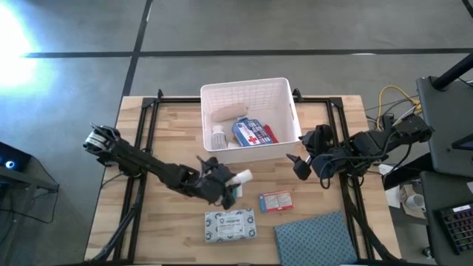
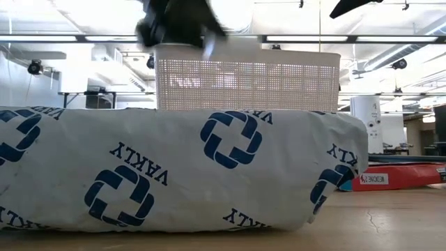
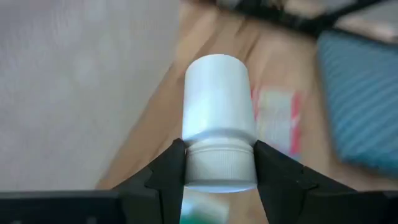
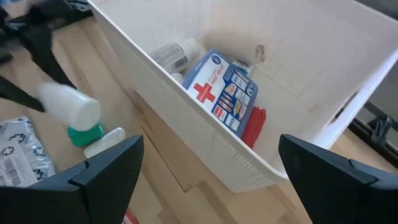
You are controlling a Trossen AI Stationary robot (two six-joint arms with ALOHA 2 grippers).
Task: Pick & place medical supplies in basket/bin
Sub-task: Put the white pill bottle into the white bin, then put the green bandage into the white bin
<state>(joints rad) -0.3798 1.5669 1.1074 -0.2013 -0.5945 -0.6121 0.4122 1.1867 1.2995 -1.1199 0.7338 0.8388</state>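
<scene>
My left gripper (image 1: 222, 182) is shut on a white pill bottle (image 1: 242, 177) above the table's middle, just in front of the white lattice basket (image 1: 250, 90). The basket holds a blue-white-red box (image 1: 250, 133), a red tube (image 1: 270, 134), a small white bottle (image 1: 219, 137) and a pale roll (image 1: 229, 113). A red-white box (image 1: 276, 201) and a pale grey-green packet (image 1: 230, 225) lie flat on the table. My right gripper (image 1: 299, 164) is open and empty by the basket's near right corner. My left gripper pinches the pill bottle's ribbed cap (image 3: 217, 169) between its two fingers (image 3: 169, 171). The bottle's body (image 3: 217, 106) sticks out past the fingertips toward the table's right. The fingers come roughly level from the table's left. The bottle is lifted clear of the table.
A small green item and a small white one lie on the table under the held bottle. A blue-grey textured cloth (image 1: 318, 236) lies at the near right corner. In the low view the packet (image 2: 174, 171) fills the foreground in front of the basket (image 2: 244, 80).
</scene>
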